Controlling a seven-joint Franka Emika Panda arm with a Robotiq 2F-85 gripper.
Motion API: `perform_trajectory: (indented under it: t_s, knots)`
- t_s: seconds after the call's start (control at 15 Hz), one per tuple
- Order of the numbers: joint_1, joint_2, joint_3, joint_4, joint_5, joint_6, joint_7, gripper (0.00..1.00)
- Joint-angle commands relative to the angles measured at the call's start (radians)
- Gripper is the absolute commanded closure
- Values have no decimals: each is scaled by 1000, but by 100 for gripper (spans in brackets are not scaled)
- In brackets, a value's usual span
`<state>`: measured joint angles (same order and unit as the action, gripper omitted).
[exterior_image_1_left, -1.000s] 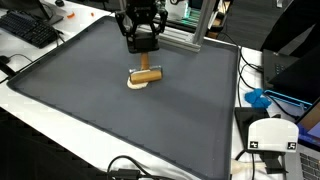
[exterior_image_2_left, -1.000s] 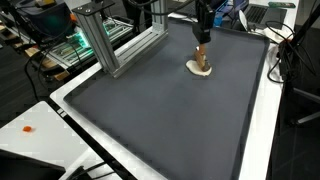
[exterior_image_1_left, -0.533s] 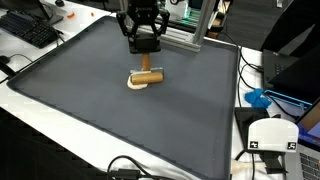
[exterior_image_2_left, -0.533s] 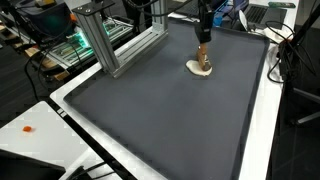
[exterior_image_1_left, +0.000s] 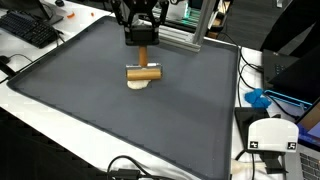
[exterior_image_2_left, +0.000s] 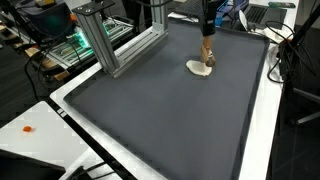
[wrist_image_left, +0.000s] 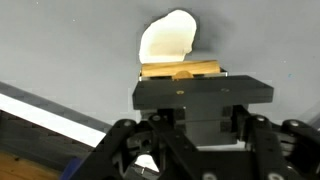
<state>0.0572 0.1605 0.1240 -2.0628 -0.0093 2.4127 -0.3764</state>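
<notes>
My gripper (exterior_image_1_left: 141, 45) hangs over the far part of a dark grey mat (exterior_image_1_left: 90, 105). It is shut on the upright handle of a small wooden dough roller (exterior_image_1_left: 143, 71), whose round head lies level. The head hangs just above a flat cream dough-like piece (exterior_image_1_left: 140, 84) on the mat. Both exterior views show the gripper (exterior_image_2_left: 208, 38), the dough roller (exterior_image_2_left: 208, 56) and the cream piece (exterior_image_2_left: 198, 69). In the wrist view the gripper body (wrist_image_left: 203, 95) hides the fingertips. The wooden head (wrist_image_left: 180, 70) shows beyond it, with the cream piece (wrist_image_left: 168, 38) behind.
An aluminium frame (exterior_image_2_left: 100, 40) stands at the mat's far edge. A keyboard (exterior_image_1_left: 30, 28) lies beside the mat. A white device (exterior_image_1_left: 268, 135), a blue object (exterior_image_1_left: 258, 98) and cables lie on the white table along the mat's other side.
The gripper has risen a little. The dough roller's head, earlier resting on the cream piece, now hangs level just above it.
</notes>
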Motion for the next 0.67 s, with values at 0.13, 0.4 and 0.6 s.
perform_trajectory:
  t_s: [0.13,0.4,0.6]
  knots:
    - [10,-125,-24,5,-18,-176,206,65]
    - [9,-210,-27,-14,-6,-251,353,65]
    - [8,-267,-26,-49,-15,-263,444,65]
